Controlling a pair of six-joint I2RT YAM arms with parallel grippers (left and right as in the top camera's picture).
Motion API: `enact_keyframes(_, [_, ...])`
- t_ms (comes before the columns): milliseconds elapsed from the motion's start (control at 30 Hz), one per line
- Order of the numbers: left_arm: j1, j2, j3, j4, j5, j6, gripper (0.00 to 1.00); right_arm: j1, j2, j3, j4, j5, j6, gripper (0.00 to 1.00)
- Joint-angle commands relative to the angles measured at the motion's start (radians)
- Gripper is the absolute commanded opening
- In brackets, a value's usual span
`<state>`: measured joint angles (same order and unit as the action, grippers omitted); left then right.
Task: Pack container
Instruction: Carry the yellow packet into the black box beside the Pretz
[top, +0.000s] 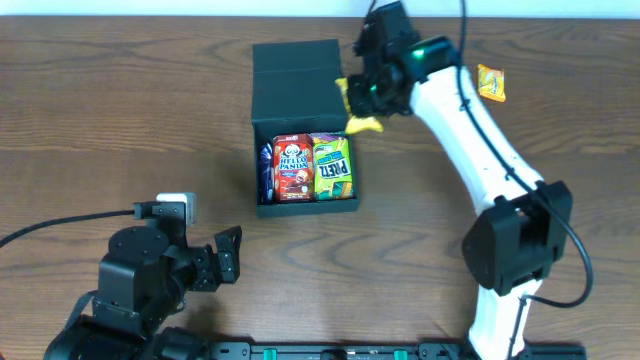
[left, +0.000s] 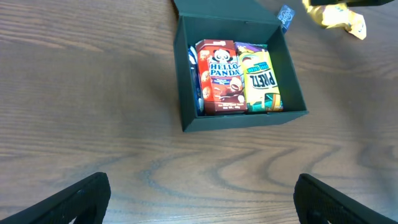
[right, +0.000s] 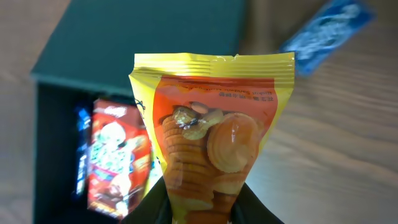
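The black container (top: 258, 150) stands open at the table's middle, its flap lid (top: 295, 80) folded back. Inside lie a red Hello Panda packet (top: 293, 167), a green-yellow Pretz packet (top: 332, 167) and a blue packet (top: 266, 170) along the left wall. My right gripper (top: 372, 95) is shut on a yellow cracker packet (right: 211, 143) and holds it above the box's far right corner, over the lid's edge. My left gripper (left: 202, 202) is open and empty, near the front left of the table (top: 228, 255), facing the box (left: 242, 121).
An orange snack packet (top: 491, 83) lies on the table at the far right. A blue packet (left: 285, 17) lies beside the box's far right corner; it also shows in the right wrist view (right: 326, 28). A cable runs along the left front.
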<state>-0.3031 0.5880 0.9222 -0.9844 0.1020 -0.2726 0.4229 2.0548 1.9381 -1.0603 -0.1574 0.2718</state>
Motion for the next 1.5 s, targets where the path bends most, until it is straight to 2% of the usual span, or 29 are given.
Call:
enact_keyframes(0, [0.000,-0.002,0.003,0.000,-0.001,0.006,0.95,0.057,-0.001,0.007,-0.011,0.024,0.053,0.25])
enact_keyframes(233, [0.000,-0.002,0.003,0.000,-0.001,0.007,0.95,0.161,0.001,-0.102,-0.007,0.121,0.240,0.28])
enact_keyframes(467, [0.000,-0.002,0.003,0.000,-0.001,0.006,0.95,0.169,0.001,-0.259,0.092,0.124,0.274,0.28])
enact_keyframes(633, [0.000,-0.002,0.003,0.000,-0.001,0.007,0.95,0.172,0.000,-0.270,0.133,0.124,0.274,0.29])
enact_keyframes(733, [0.000,-0.001,0.003,0.000,-0.001,0.006,0.95,0.179,0.000,-0.270,0.159,0.123,0.274,0.40])
enact_keyframes(867, [0.000,-0.001,0.003,0.000,-0.001,0.006,0.95,0.197,0.000,-0.269,0.176,0.124,0.274,0.61])
enact_keyframes(967, [0.000,-0.002,0.003,0.000,-0.001,0.006,0.95,0.210,0.000,-0.270,0.194,0.124,0.274,0.72])
enact_keyframes(1267, [0.000,-0.002,0.003,0.000,-0.001,0.006,0.95,0.224,0.033,-0.273,0.219,0.169,0.270,0.67])
enact_keyframes(1467, [0.000,-0.002,0.003,0.000,-0.001,0.006,0.95,0.224,0.075,-0.273,0.225,0.169,0.270,0.68])
